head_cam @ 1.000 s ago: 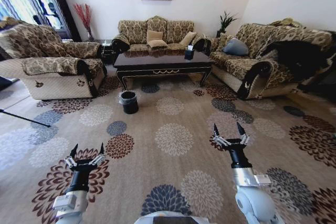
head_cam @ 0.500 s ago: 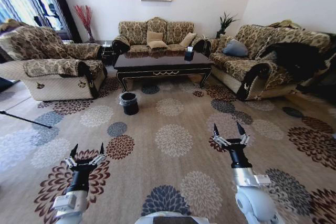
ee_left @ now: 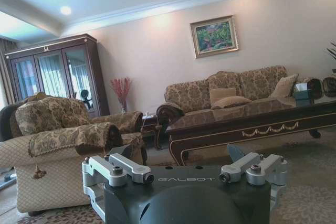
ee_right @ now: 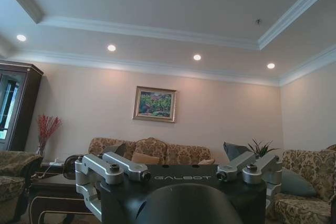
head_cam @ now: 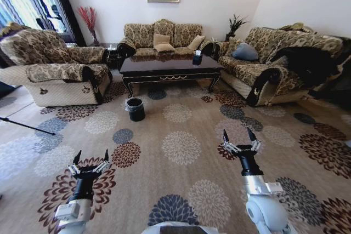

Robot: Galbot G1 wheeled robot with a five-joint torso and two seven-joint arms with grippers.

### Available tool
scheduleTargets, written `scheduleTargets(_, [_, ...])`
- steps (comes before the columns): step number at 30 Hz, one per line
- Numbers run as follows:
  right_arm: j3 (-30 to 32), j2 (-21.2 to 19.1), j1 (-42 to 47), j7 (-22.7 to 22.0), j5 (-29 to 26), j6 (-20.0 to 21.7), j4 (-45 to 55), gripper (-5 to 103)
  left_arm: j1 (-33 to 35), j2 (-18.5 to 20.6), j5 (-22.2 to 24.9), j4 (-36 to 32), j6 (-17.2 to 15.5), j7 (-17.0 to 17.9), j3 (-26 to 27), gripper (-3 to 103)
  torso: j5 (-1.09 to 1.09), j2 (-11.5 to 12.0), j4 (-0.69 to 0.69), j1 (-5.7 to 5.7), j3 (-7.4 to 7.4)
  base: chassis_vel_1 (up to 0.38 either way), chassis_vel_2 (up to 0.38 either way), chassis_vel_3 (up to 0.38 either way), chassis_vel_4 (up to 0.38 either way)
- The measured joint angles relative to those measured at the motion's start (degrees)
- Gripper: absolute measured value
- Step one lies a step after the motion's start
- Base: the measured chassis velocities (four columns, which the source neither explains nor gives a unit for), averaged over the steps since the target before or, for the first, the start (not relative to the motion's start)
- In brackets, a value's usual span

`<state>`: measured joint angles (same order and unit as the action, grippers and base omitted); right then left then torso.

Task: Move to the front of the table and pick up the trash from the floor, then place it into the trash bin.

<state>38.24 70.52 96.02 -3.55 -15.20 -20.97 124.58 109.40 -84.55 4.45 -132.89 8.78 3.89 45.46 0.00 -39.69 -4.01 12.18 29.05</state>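
The dark glossy table (head_cam: 167, 65) with gold trim stands far ahead in front of the back sofa, and its apron and top also show in the left wrist view (ee_left: 252, 121). The small round black trash bin (head_cam: 135, 108) sits on the carpet just before the table's left front leg. I cannot pick out the trash on the patterned carpet. My left gripper (head_cam: 91, 156) and right gripper (head_cam: 237, 134) are both held up low in front of me, open and empty, well short of the table. Each wrist view shows its own gripper's spread fingers (ee_left: 125, 165) (ee_right: 122, 168).
A back sofa (head_cam: 162, 35), a left armchair (head_cam: 52, 67) and a right sofa (head_cam: 274, 58) ring the table. A black tissue box (head_cam: 197, 56) stands on the tabletop. Open flowered carpet (head_cam: 181, 146) lies between me and the table. A dark rod (head_cam: 24, 124) crosses the floor at the left.
The whole picture has shifted slightly, so the camera has moved a little. Both grippers hold the same open pose.
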Motion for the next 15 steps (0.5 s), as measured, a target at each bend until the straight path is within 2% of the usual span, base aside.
scheduleTargets(15, [0.0, 0.0, 0.0, 0.0, 0.0, 0.0, 0.0, 100, 0.0, 0.0, 0.0, 0.0, 0.0, 0.0, 0.0, 100, 0.0, -3.6, 0.0, 1.51, 2.08, 0.0, 0.0, 0.0, 0.0])
